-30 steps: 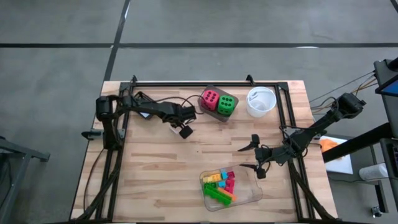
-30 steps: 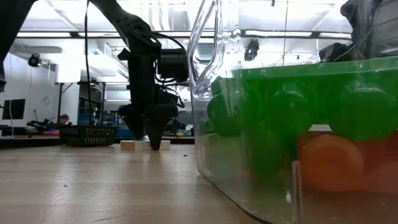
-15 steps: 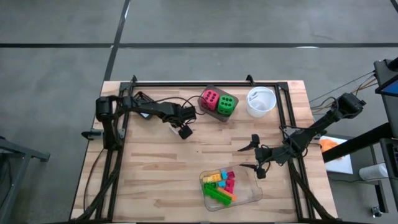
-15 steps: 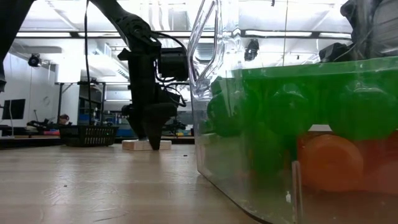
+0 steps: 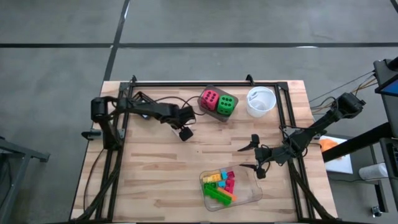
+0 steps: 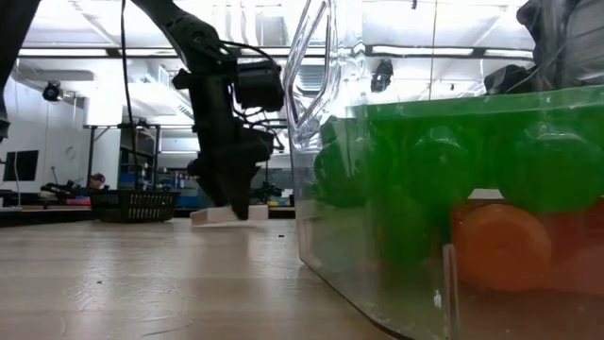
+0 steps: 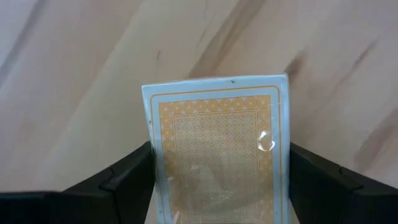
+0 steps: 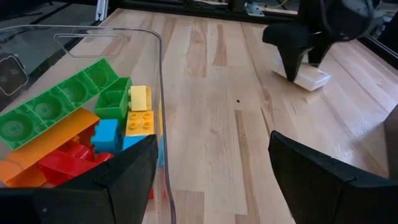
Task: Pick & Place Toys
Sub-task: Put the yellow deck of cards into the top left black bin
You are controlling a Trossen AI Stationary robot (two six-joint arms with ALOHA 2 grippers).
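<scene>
The card pack (image 7: pixel 217 149), white-blue edged with an orange patterned back, sits between the fingers of my left gripper (image 5: pixel 185 132) at the table's far middle; it also shows in the low view (image 6: pixel 226 215) and the right wrist view (image 8: pixel 308 78). My right gripper (image 5: pixel 250 157) waits open to the right, beside the clear tray (image 5: pixel 249 198) of bright bricks (image 8: pixel 93 124). A pink-red die (image 5: pixel 210 98) and a green die (image 5: pixel 226 104) stand at the far edge. My left gripper pinches the card pack by its two long edges (image 7: pixel 151 162), one finger (image 7: pixel 127 174) on each side. The fingers come from above, pointing steeply down. The pack is tilted, one end raised (image 6: pixel 262 209); whether the lower end (image 6: pixel 196 220) touches the table I cannot tell.
A white round bowl (image 5: pixel 261 101) stands at the far right next to the dice. A dark frame (image 5: pixel 205 83) runs along the table's far and side edges. Bare wood lies between the pack and the tray.
My left gripper has shut on the card pack, then risen a little and tipped. The pack, which lay flat on the table, now sits tilted with one end raised.
</scene>
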